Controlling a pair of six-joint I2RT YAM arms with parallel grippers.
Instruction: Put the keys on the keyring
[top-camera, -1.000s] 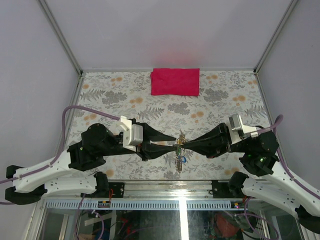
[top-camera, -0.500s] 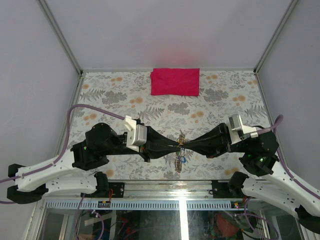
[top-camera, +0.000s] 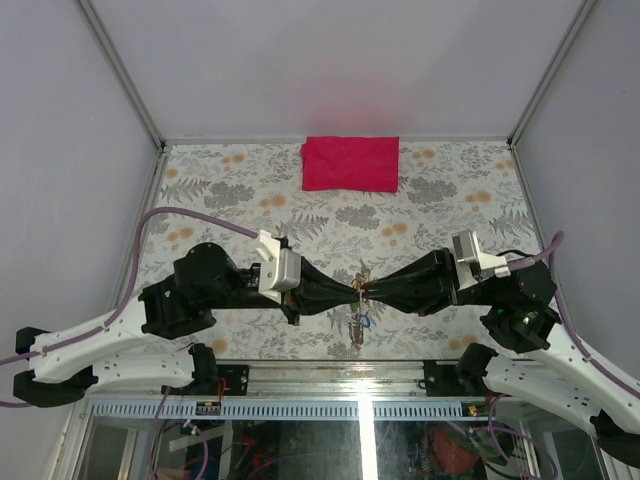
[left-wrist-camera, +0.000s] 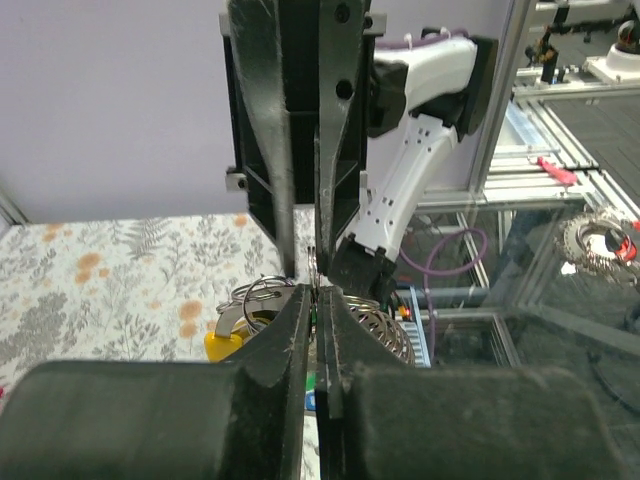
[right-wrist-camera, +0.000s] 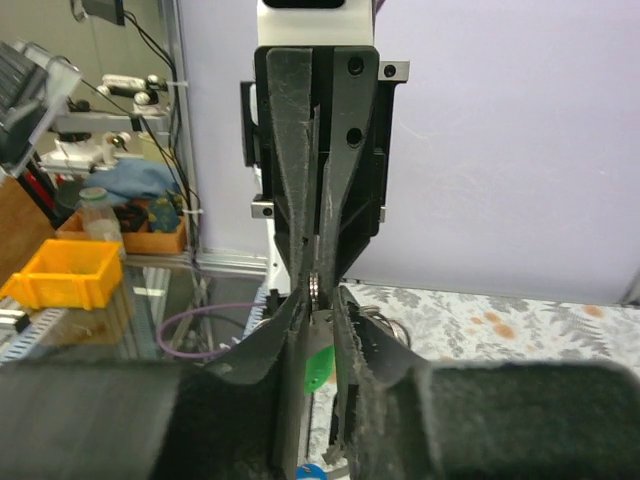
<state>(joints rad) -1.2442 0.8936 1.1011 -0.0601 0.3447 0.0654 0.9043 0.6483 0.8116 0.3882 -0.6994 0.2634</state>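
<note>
Two black, wedge-fingered grippers meet tip to tip over the near middle of the table. The left gripper is pressed fully together, pinching a thin sliver of silvery metal; whether that is ring wire or a key blade cannot be told. The right gripper shows a narrow slit between its rough-textured pads around the same sliver, and whether it grips cannot be told. Just beside the tips is the keyring, a thin silvery wire loop, with a yellow plastic tag and a green plastic tag close by. The small silvery keys hang bunched below the meeting point, toward the floral-printed tabletop. A flat, matte red cloth lies well apart at the far edge. Likely hazards: smooth, hard metal may slide from the pads if either pinch slackens, dropping or swinging the bunch; springy wire may twist off line, so that a key misses the ring's split.
</note>
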